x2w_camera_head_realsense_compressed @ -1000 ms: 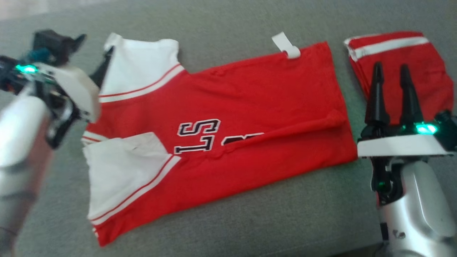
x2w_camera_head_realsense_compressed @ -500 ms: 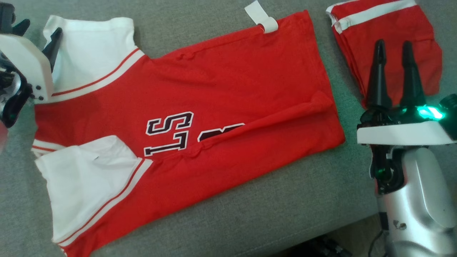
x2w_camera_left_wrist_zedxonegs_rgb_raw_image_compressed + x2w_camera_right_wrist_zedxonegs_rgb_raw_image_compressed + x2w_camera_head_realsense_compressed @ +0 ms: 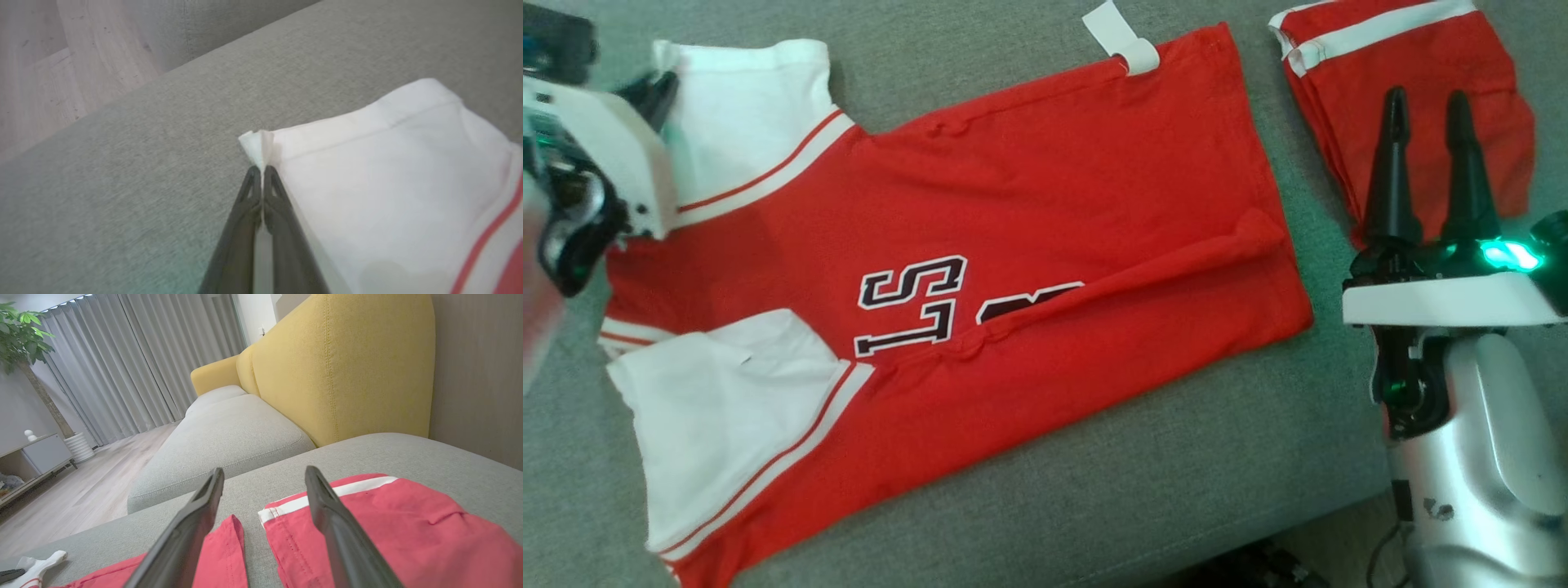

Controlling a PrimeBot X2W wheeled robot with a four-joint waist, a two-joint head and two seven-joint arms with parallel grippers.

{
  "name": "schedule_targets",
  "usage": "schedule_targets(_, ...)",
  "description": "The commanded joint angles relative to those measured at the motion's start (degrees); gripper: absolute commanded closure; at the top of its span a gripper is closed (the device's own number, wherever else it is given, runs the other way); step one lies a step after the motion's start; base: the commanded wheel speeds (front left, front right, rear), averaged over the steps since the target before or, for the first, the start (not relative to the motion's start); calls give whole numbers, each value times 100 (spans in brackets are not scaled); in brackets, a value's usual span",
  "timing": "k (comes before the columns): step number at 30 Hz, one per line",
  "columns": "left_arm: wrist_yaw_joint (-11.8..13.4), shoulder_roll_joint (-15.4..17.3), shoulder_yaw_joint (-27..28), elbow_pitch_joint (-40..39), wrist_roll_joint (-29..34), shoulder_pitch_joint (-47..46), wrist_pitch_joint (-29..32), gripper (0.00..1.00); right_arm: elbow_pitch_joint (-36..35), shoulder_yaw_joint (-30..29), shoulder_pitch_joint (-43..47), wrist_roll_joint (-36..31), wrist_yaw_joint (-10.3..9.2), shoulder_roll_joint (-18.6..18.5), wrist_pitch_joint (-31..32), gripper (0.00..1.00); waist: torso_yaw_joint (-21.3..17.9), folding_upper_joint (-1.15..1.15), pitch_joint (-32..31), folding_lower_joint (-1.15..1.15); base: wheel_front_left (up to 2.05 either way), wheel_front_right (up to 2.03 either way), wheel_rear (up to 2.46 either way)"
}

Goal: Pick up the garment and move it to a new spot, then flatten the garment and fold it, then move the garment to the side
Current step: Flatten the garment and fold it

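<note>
looks like the fold step: jersey [image 3: 1013, 204] lies spread on the grey sofa seat [image 3: 1176, 490], its lower long edge already doubled over the lettering. left tool [image 3: 261, 173] is pressed together on the outer corner of the far white sleeve [image 3: 367, 163], with a nub of cloth poking out past its tips. the rest of the jersey runs off toward the right tool [image 3: 1425, 106], which is spread, holds nothing and hangs over a separate folded red piece [image 3: 1339, 106] lying apart from the jersey's hem. next move, my guess: lift that corner just clear and carry the sleeve in over the red body, low and slow so the thin pinch doesn't slip or drag the body. left wrist view gives the pinch itself, plus wood floor [image 3: 41, 81] beyond the seat edge. head view blurs that tool but gives the full layout. right wrist view adds a yellow backrest [image 3: 339, 367] ahead of the right tool.
</note>
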Motion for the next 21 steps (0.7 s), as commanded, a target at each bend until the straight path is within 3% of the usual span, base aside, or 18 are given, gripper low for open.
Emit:
schedule_targets(1, 10, 248, 82, -79, -71, -213, -157, 100, -121, 62, -129, -72, -5, -29, -36, 0, 69, 0, -80, 0, 0, 0, 0)
schedule_targets(12, 11, -169, -138, -271, 64, -301, -1578, 100, 320, -142, -384, -1022, -5, -29, 336, 0, 706, 0, -683, 0, 0, 0, 0)
schedule_targets(19, 220, -305, -168, -825, 243, -104, -2174, 100, 562, -464, -744, -1618, -5, -35, 1308, 0, 1372, 0, -972, 0, 0, 0, 0)
schedule_targets(21, 297, -266, -185, -1105, 271, -6, -2242, 100, 737, -491, -884, -1760, -5, -188, 1633, 0, 1537, 0, -996, 0, 0, 0, 0)
